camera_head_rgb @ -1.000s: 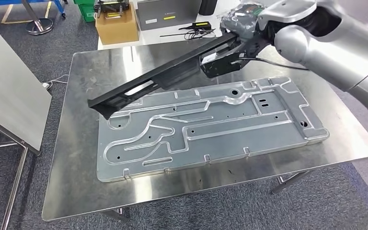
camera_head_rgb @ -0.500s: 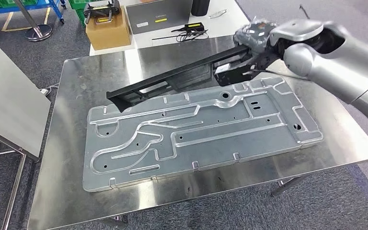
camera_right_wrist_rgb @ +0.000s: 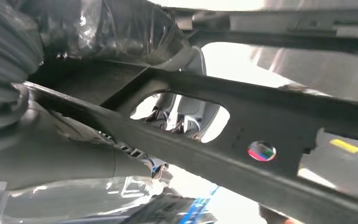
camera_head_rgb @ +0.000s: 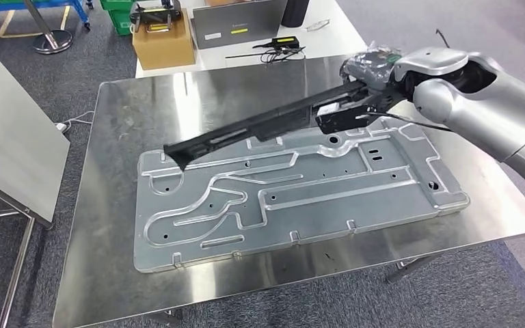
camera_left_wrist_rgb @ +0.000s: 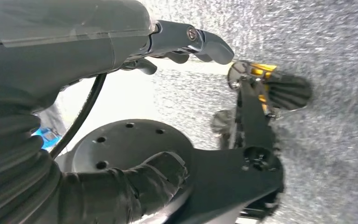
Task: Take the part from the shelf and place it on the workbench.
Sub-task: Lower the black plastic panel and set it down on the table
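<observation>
Part (camera_head_rgb: 266, 126) lowered toward plate (camera_head_rgb: 301, 191); right hand (camera_head_rgb: 366, 72) gripping end.

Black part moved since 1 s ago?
Yes, rightward: the free end of the black part overhung the left edge of the metal panel; now it sits inside it.

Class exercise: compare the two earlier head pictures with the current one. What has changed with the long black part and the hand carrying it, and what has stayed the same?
The camera shifted, so the whole scene slid. Against the grey stamped panel, the long black part has come lower, its far tip now over the panel's corner. The right hand still grips the part's other end. The panel still lies flat on the steel workbench.
</observation>
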Motion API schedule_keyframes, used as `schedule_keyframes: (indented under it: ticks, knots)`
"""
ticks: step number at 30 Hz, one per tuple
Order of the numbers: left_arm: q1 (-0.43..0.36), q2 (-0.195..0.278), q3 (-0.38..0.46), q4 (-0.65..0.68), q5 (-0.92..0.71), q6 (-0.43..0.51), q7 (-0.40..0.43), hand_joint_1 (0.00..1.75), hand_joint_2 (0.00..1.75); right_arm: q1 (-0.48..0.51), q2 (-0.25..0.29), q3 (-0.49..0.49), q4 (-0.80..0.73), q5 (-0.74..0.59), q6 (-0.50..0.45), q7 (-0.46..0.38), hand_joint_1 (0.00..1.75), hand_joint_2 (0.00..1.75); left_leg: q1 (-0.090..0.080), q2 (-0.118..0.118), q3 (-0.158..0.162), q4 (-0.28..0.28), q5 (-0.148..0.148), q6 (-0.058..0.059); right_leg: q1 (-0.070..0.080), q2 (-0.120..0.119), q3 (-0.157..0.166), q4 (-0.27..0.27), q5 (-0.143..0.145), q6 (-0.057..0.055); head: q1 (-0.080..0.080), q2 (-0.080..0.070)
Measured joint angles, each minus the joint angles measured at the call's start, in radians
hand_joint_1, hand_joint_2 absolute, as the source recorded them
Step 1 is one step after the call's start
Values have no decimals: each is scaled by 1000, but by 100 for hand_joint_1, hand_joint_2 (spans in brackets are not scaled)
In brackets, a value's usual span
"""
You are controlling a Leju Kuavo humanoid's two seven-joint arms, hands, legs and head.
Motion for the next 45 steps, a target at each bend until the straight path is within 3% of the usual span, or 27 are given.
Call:
schedule_keyframes:
  ticks: [1, 2, 3, 5, 6, 8, 10, 12, 14, 16, 17, 20, 22, 24, 26, 27, 30, 31, 32, 33, 35, 37, 39, 41, 43, 45]
  knots:
    - [0, 0, 1, 0, 0, 0, -2, 0, 175, 6, -2, 0, 0, 0, -1, 0, 175, 175, 0, 0, 0, 3, -2, 0, -1, 0, -7, 17, 4, 2, 0, 0]
    - [0, 0, 2, 0, 0, 0, -4, 0, 175, 12, -4, -1, 0, 1, -2, -1, 175, 175, 0, -1, -1, 7, -4, -1, -3, -1, 6, -7, 25, 3, 0, 0]
    - [0, -1, 2, 0, 0, 0, -7, 0, 175, 16, -6, -4, 0, 3, -3, -1, 175, 175, 0, -2, -1, 13, -8, -2, -5, -1, 38, -67, 59, 3, 0, 0]
    - [1, -3, 2, 0, 1, -1, -13, 0, 175, 22, -11, -13, 0, 8, -7, -5, 175, 175, -2, -4, -6, 27, -17, -9, -4, -2, 100, -186, 99, -2, 0, 0]
    - [1, -4, 2, 0, 1, -1, -16, 0, 175, 26, -14, -19, 0, 9, -10, -8, 175, 175, -3, -5, -9, 32, -19, -13, -1, -2, 117, -221, 106, -6, 0, 0]
    - [1, -4, 2, 0, 2, -1, -17, 0, 175, 36, -19, -27, -1, 11, -13, -11, 175, 175, -6, -6, -13, 35, -20, -21, 3, -1, 120, -231, 105, -13, 0, 0]
    - [1, -3, 2, 0, 2, 0, -18, 0, 175, 47, -22, -31, -1, 15, -15, -14, 175, 175, -5, -6, -17, 41, -27, -29, -2, -2, 121, -236, 109, -22, 0, 0]
    - [1, -3, 2, 0, 3, 1, -18, 0, 175, 55, -24, -36, -2, 19, -16, -18, 175, 175, -3, -5, -42, 101, -70, -39, -9, -4, 123, -242, 114, -33, 0, 0]
    - [2, -3, 3, 0, 3, 2, -18, 0, 175, 68, -25, -46, -2, 21, -18, -21, 175, 175, 1, -4, -94, 222, -130, -46, -9, -4, 122, -243, 115, -39, -1, 0]
    - [1, -3, 6, 0, 3, 2, -19, 0, 175, 88, -26, -53, -3, 20, -21, -22, 175, 175, 3, -4, -129, 299, -148, -51, -9, -4, 122, -242, 115, -39, -1, 0]
    - [1, -3, 8, 0, 3, 2, -19, 0, 175, 97, -27, -56, -4, 20, -22, -23, 175, 175, 4, -4, -124, 287, -130, -51, -9, -4, 123, -242, 114, -38, -1, 0]
    - [0, -9, 12, 0, -3, 14, -25, 0, 175, 111, -30, -67, -10, 23, -23, -23, 175, 175, 3, -3, -41, 108, -42, -45, -9, -4, 122, -237, 111, -31, -1, 0]
    - [-3, -25, 13, 0, -2, 41, -32, 0, 175, 112, -25, -76, -12, 24, -25, -20, 175, 175, -2, -3, -10, 42, -30, -37, -7, -3, 119, -236, 111, -21, 0, 0]
    - [-10, -44, 17, 0, 0, 61, -37, 0, 175, 113, -18, -80, -11, 24, -28, -17, 175, 175, -5, -4, -8, 36, -29, -28, -7, -2, 118, -240, 115, -10, 0, 0]
    - [-16, -59, 20, 0, 1, 66, -39, 0, 175, 115, -14, -84, -10, 24, -29, -16, 175, 175, -3, -4, -4, 25, -22, -15, -9, -3, 114, -225, 100, -1, 0, 0]
    - [-19, -65, 21, 0, 1, 66, -40, 0, 175, 116, -14, -87, -10, 24, -29, -16, 175, 175, -1, -3, -2, 20, -18, -9, -9, -3, 101, -192, 77, 1, 0, 0]
    - [-19, -75, 22, 0, 2, 64, -42, 0, 175, 122, -14, -95, -10, 24, -29, -17, 175, 175, -3, -4, -1, 19, -17, 0, -7, -4, 22, -13, -10, 4, 1, 0]
    - [-19, -76, 22, 0, 2, 64, -41, 0, 175, 126, -14, -96, -10, 24, -29, -18, 175, 175, -5, -5, -1, 20, -18, 2, -6, -4, 6, 22, -16, 4, 1, 0]
    - [-18, -77, 23, 0, 2, 64, -40, 0, 175, 130, -15, -96, -10, 24, -28, -18, 175, 175, -7, -6, -1, 22, -19, 3, -6, -4, 5, 23, -4, 2, 1, 0]
    - [-18, -77, 23, 0, 2, 65, -38, 0, 175, 133, -16, -96, -10, 24, -28, -19, 175, 175, -8, -7, 0, 24, -21, 3, -5, -4, 23, -17, 25, -1, 1, 0]
    - [-19, -80, 26, 0, 2, 68, -32, 0, 175, 134, -19, -100, -10, 23, -28, -18, 175, 175, -12, -8, -1, 29, -25, 2, 0, -4, 83, -145, 87, -11, 0, 0]
    - [-19, -82, 27, 0, 2, 72, -30, 0, 175, 134, -22, -105, -11, 22, -27, -18, 175, 175, -15, -7, -5, 33, -27, -2, 7, -3, 118, -224, 108, -19, 0, 0]
    - [-19, -83, 28, 0, 2, 78, -29, 0, 175, 135, -23, -107, -12, 22, -26, -18, 175, 175, -16, -7, -7, 34, -27, -9, 10, -3, 120, -236, 107, -23, 0, 0]
    - [-19, -83, 33, 0, 2, 93, -32, 0, 175, 136, -24, -108, -14, 22, -25, -16, 175, 175, -16, -6, -11, 46, -41, -19, 3, -5, 124, -243, 110, -30, 0, 0]
    - [-18, -83, 45, 0, -1, 109, -35, 0, 175, 135, -26, -109, -17, 20, -24, -15, 175, 175, -13, -5, -44, 121, -89, -31, -3, -8, 130, -251, 113, -38, 0, 0]
    - [-18, -83, 52, 0, -6, 114, -37, 0, 175, 136, -26, -109, -19, 16, -24, -12, 175, 175, -7, -5, -103, 251, -146, -40, -3, -9, 130, -251, 112, -42, 0, 0]
